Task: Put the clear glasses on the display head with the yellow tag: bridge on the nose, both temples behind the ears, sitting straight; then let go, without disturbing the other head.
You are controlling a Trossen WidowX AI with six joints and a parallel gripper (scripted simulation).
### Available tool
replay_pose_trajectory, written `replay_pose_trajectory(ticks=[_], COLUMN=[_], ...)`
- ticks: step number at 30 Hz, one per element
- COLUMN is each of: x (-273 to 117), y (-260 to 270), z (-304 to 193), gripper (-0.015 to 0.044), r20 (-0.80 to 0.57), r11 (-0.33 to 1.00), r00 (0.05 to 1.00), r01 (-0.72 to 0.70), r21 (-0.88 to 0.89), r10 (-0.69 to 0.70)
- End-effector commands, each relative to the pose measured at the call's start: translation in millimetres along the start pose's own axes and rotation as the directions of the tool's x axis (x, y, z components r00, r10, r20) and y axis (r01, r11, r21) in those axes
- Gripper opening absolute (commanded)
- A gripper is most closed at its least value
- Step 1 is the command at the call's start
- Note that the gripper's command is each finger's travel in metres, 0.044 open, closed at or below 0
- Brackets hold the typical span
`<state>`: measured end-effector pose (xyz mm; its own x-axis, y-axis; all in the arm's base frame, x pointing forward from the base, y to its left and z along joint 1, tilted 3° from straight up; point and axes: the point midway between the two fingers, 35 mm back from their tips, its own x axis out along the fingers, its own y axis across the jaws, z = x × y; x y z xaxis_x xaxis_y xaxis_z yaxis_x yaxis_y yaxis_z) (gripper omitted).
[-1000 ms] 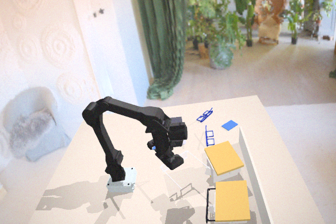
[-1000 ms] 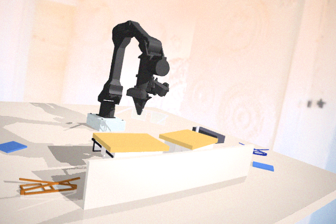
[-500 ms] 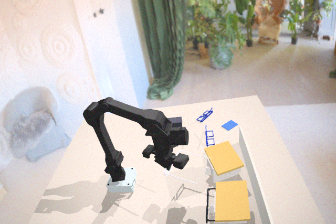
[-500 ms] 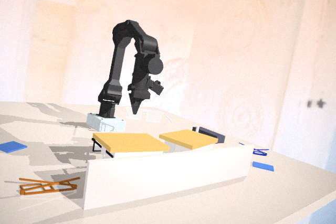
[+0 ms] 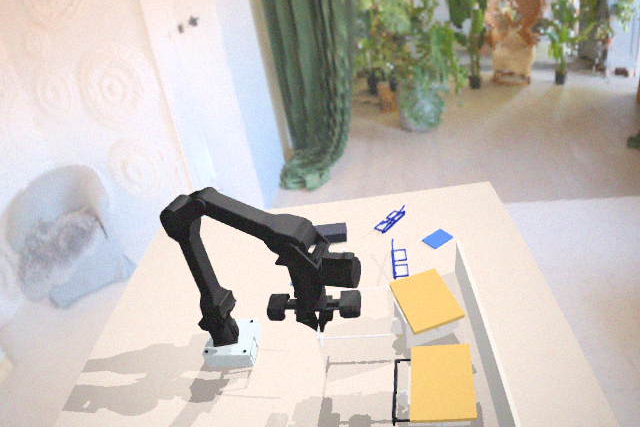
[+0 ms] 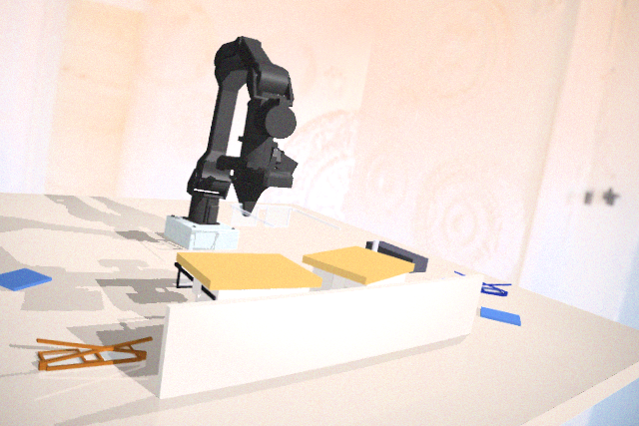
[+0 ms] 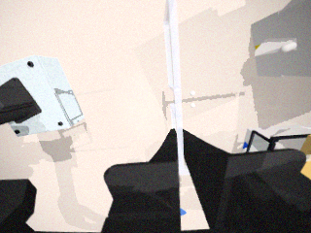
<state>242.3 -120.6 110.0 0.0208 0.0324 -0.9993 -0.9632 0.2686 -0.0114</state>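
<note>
The clear glasses [image 5: 359, 337] [image 7: 171, 63] hang from my gripper [image 5: 319, 328] [image 6: 248, 214] [image 7: 176, 132], which is shut on their front frame, above the table. In the top view the temples point right, towards the heads, one on each side of the far head's near edge or close to it; the depth gap is hard to judge. The far head [image 5: 431, 334] stands under an orange-yellow slab and bears no glasses. The wrist view shows a small yellow tag [image 7: 257, 47] beside its white nose. The other head wears black-framed glasses [image 5: 395, 386] [image 7: 272, 142].
Slabs [image 5: 426, 300] [image 5: 442, 383] cover both heads. A long white wall [image 5: 485, 334] [image 6: 319, 338] stands behind them. Blue glasses [image 5: 393, 259], a blue pad [image 5: 437, 238] and a dark block [image 5: 336, 232] [image 6: 407, 256] lie at the far side. Orange glasses [image 6: 143, 355] lie beyond the wall's near end.
</note>
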Motion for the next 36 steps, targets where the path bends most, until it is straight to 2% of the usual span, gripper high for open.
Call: replay_pose_trajectory(ticks=[1, 7, 36], x=[1.6, 0.8, 19.6], y=[-0.8, -1.0, -0.8], z=[-8.1, -17.7, -18.9], gripper=[0.0, 0.0, 0.0], r20=[-0.001, -0.002, 0.022], r11=[0.992, 0.958, 0.951], r00=[1.0, 1.0, 1.0], r01=[-0.01, -0.01, -0.005], r21=[-0.125, -0.285, -0.309], r10=[0.01, 0.01, 0.012])
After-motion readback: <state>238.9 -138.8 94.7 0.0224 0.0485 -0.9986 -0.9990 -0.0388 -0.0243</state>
